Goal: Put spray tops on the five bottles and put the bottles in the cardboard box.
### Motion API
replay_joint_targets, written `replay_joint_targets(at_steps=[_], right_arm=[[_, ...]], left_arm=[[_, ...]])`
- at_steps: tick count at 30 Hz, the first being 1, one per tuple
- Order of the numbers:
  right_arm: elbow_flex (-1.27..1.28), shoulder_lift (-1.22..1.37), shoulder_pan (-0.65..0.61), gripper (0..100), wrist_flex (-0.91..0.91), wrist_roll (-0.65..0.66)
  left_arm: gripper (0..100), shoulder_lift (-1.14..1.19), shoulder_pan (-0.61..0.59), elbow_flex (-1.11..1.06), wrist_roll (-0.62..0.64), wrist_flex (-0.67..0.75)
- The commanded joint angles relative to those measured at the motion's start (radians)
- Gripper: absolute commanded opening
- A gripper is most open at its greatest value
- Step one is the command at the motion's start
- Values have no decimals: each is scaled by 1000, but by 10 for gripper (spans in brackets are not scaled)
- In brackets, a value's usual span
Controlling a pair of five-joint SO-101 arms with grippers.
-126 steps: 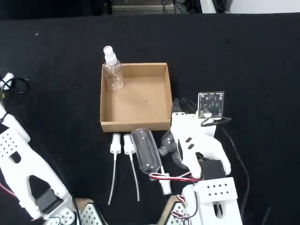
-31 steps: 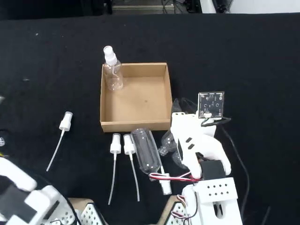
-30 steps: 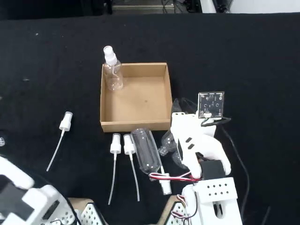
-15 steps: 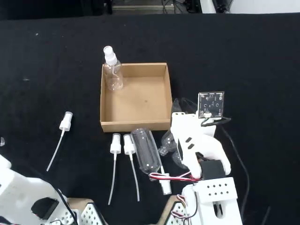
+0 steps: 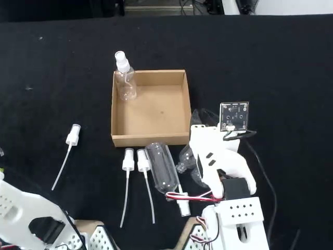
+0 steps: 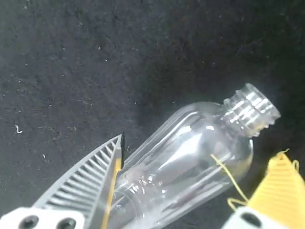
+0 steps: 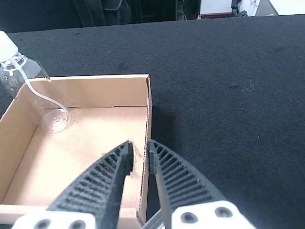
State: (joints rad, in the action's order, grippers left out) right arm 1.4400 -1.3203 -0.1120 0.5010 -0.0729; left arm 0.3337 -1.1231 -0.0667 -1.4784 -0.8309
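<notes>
A clear uncapped bottle (image 6: 190, 157) lies on the black cloth between the fingers of my left gripper (image 6: 200, 150). The gripper is open, one finger (image 6: 102, 186) against the bottle's side and the yellow one (image 6: 281, 183) just off it. My left arm (image 5: 23, 219) sits at the near left corner. A bottle with a spray top (image 5: 125, 78) stands in the far left corner of the cardboard box (image 5: 179, 104). Another clear bottle (image 5: 162, 167) lies in front of the box beside two spray tops (image 5: 128, 159) (image 5: 143, 161). My right gripper (image 7: 139, 145) hangs shut and empty over the box's near right wall (image 7: 145, 157).
A loose spray top (image 5: 72, 136) lies left of the box. One more bottle (image 5: 184, 159) is partly hidden under my right arm (image 5: 218, 161). A red and white cable (image 5: 190, 197) crosses near the lying bottle's base. Black cloth stretches open to the far side and right.
My left arm has drawn down into the near left corner, and the loose spray top now lies on the left. The right arm, box and bottles have not moved.
</notes>
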Motion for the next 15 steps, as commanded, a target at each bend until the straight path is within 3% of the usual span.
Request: replay_joint_targets(at_steps=[1,9,12,15], right_arm=[[-2,-16,17,53,-32,8],[-2,-16,17,53,-32,8],[-2,-16,17,53,-32,8],[-2,-16,17,53,-32,8]], left_arm=[[402,-14,10,61,-204,-68],[45,-92,47,90,-203,-368],[41,-123,62,88,-178,-450],[35,-149,93,88,-64,-532]])
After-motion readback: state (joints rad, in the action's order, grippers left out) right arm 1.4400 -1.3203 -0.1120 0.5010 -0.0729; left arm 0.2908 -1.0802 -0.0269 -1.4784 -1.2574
